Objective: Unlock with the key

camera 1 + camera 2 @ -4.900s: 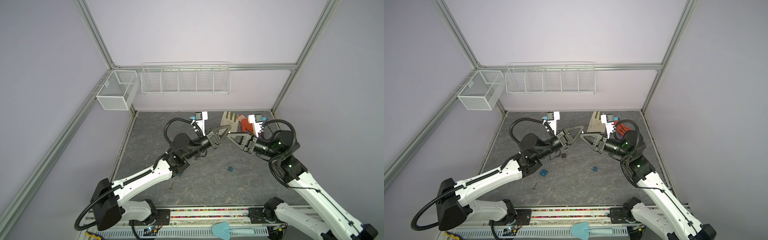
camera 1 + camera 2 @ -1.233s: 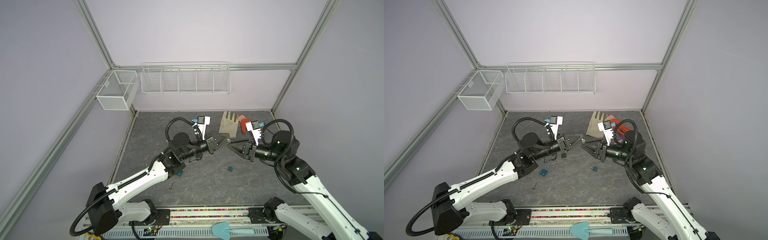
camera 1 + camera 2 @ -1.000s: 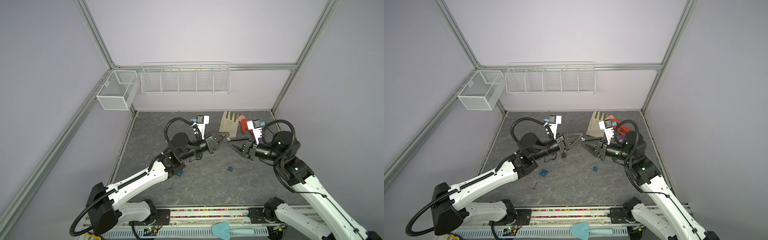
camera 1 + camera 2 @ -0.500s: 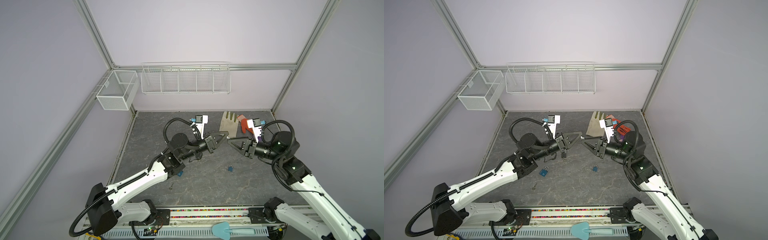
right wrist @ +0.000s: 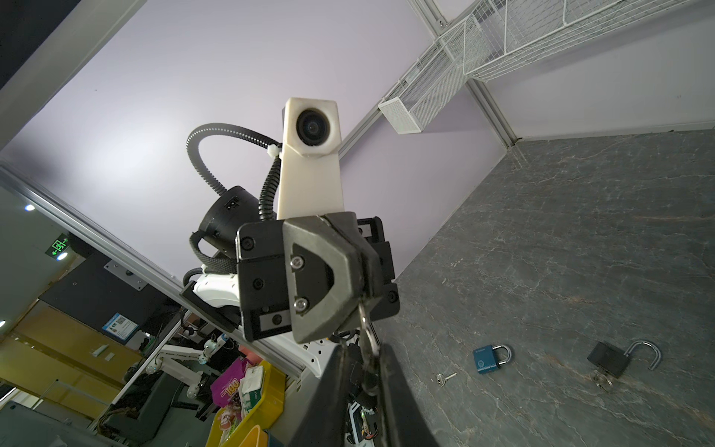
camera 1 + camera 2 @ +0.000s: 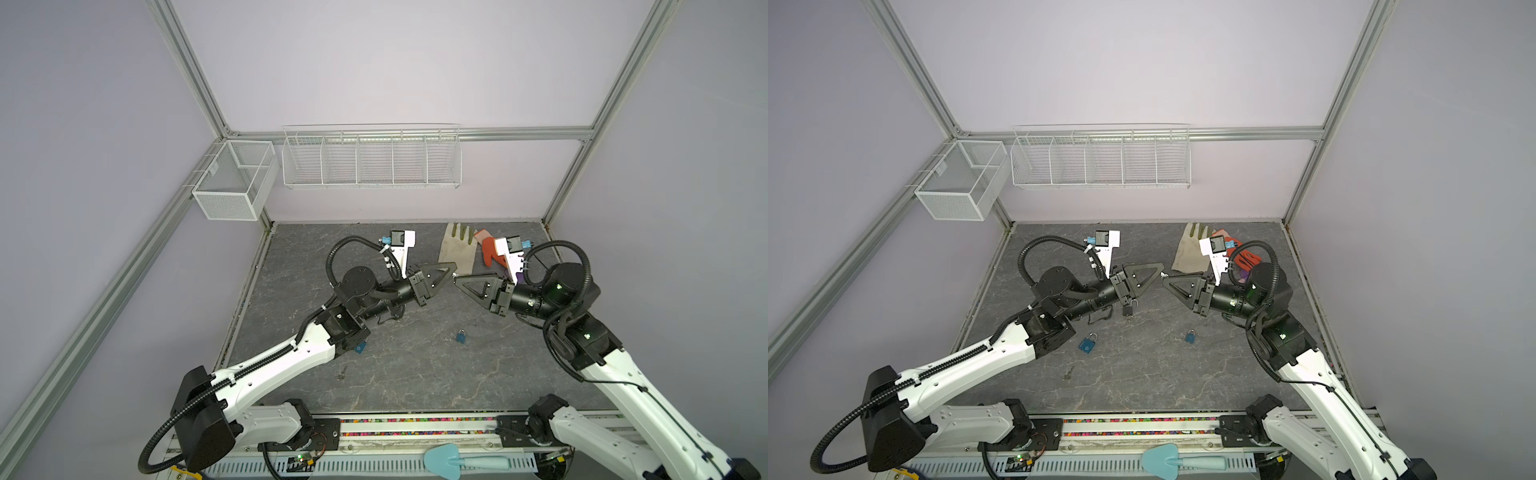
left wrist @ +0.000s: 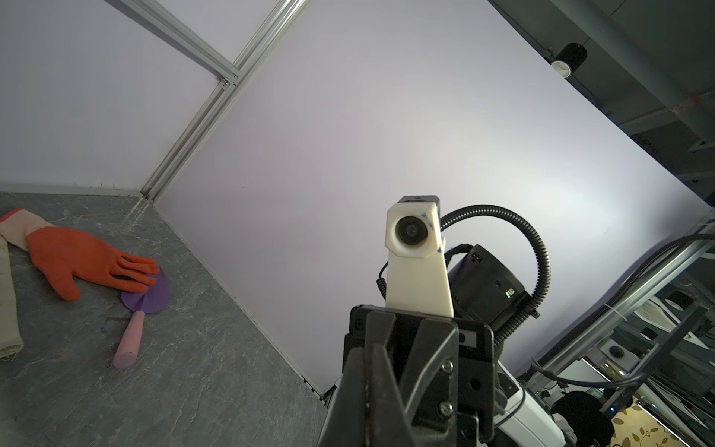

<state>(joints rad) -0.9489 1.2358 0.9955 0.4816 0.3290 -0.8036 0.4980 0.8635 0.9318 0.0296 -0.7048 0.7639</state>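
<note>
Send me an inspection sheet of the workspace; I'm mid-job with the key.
Surface: grey marbled table.
Job's things: key in left end effector; black padlock open; blue padlock shut; smaller blue padlock, state unclear; spare key loose.
Clutter: beige glove, orange glove, purple trowel at back; light blue trowel at front.
End effectors: left shut on key; right end effector at the key, grip unclear.
Cables: black hoses loop over both wrists.
Surroundings: wire rack, mesh bin: nothing seen inside.

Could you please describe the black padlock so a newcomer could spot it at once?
Look at the grey table, near its middle. The black padlock lies between the two blue padlocks, slightly further back; it alone is black, with its shackle swung open.
</note>
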